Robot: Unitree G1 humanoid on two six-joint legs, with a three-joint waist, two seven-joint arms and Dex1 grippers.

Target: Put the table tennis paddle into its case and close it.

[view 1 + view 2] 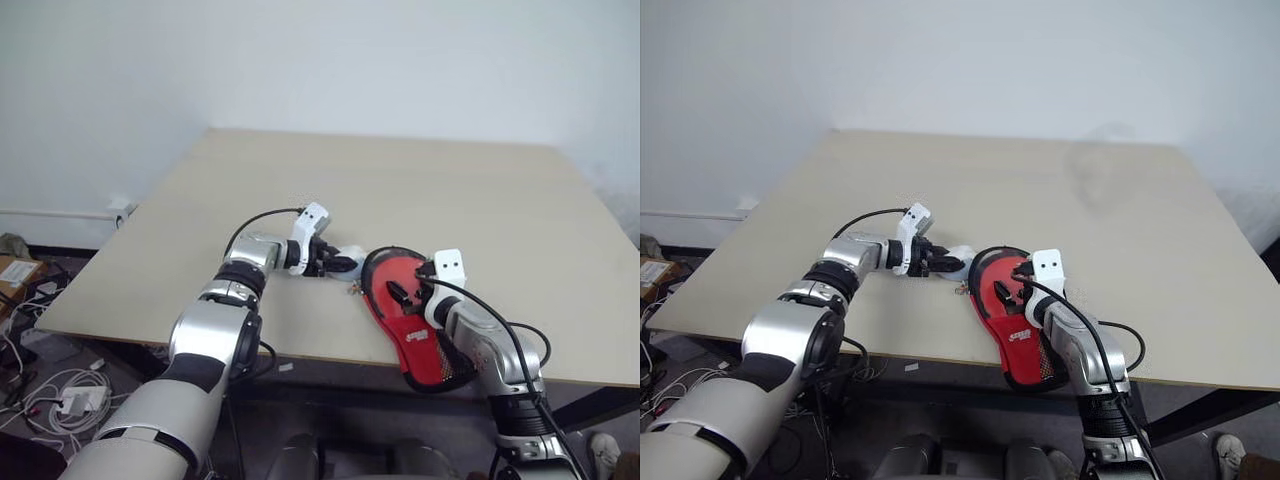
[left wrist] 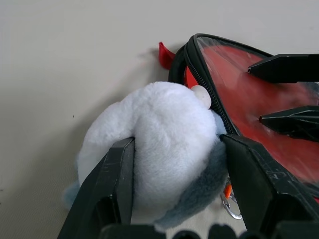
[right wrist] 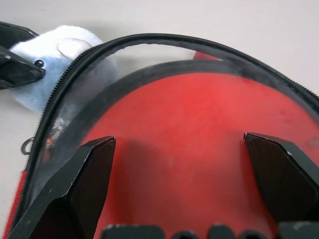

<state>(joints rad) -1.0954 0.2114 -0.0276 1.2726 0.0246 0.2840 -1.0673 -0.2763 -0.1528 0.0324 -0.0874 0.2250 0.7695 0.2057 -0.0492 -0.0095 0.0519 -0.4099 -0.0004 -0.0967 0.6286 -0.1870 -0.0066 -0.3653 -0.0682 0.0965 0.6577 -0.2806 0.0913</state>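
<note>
The case (image 1: 412,320) lies near the front edge of the pale wooden table (image 1: 450,190), its rounded end pointing away from the robot and its narrow end, with the black mesh panel and small white logo, reaching the table's front edge. Its black zip edging stands unzipped around the rounded end, and in the right wrist view the red face of the table tennis paddle (image 3: 199,144) shows inside the mouth of the case, under a clear glossy flap. The right gripper (image 1: 403,297) hovers over that rounded end with its two black fingers spread wide apart and nothing between them. Just beside the rounded rim, on the robot's left, sits a small plush toy (image 2: 164,149), white on top and grey-blue below, touching the zip edging. The left gripper (image 1: 345,265) is part open around this toy, one finger at each flank. A small metal clip (image 2: 228,208) with an orange bit hangs under the toy, and a red fabric tab (image 2: 166,54) sticks out from the case rim beside it. On the floor to the left of the table lie white cables (image 1: 60,400).
</note>
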